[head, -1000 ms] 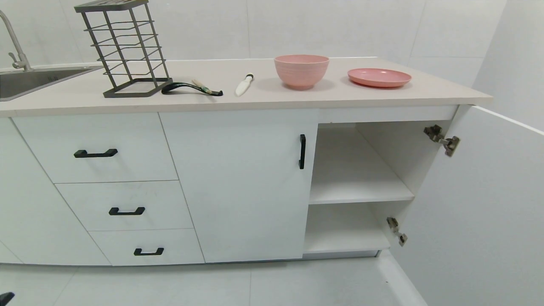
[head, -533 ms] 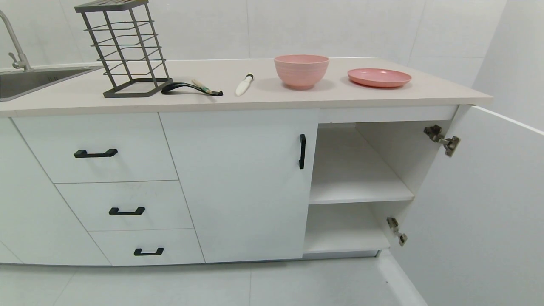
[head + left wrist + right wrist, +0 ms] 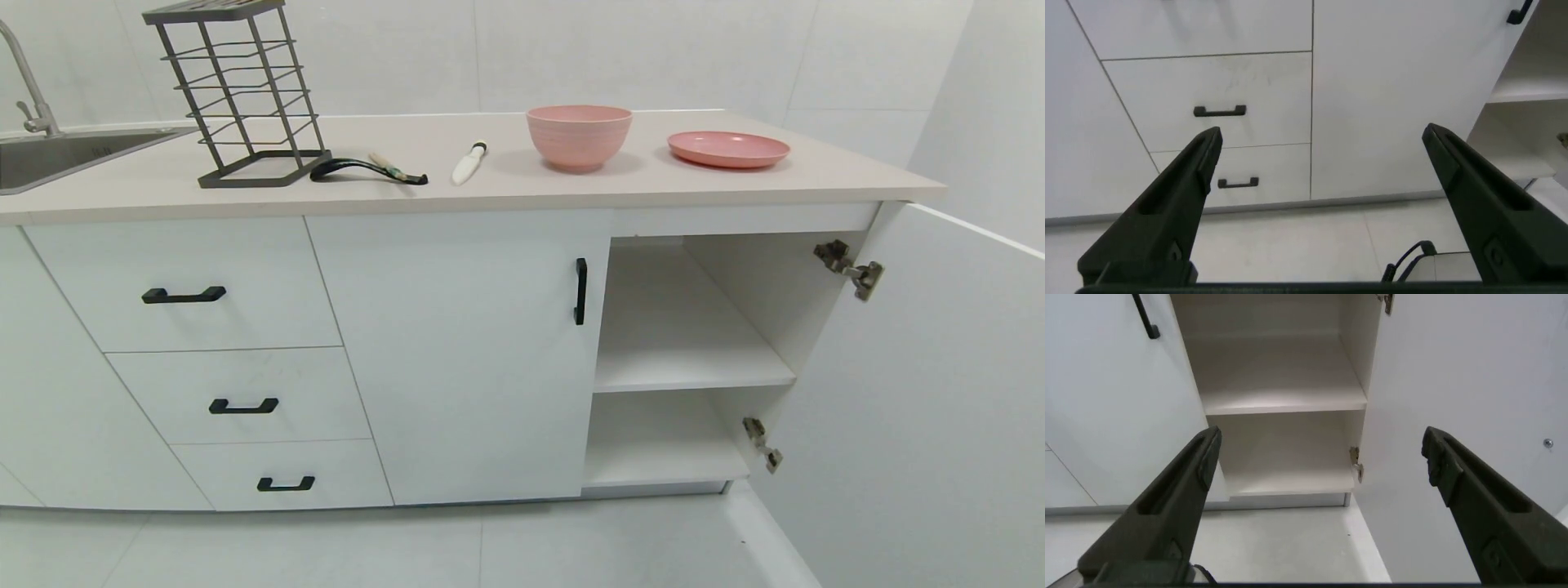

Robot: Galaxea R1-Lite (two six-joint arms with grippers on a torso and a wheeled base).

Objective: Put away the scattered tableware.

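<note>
As before, bowl and plate unmoved.

Bowl is showing soft pink with faint ringed ridges, and plate is matching it in plain pink. Counter is reading beige, cabinet white, its handle black. Rack is looking dark grey, ladle black, knife white with a dark band. Left gripper and right gripper are both showing black.
</note>
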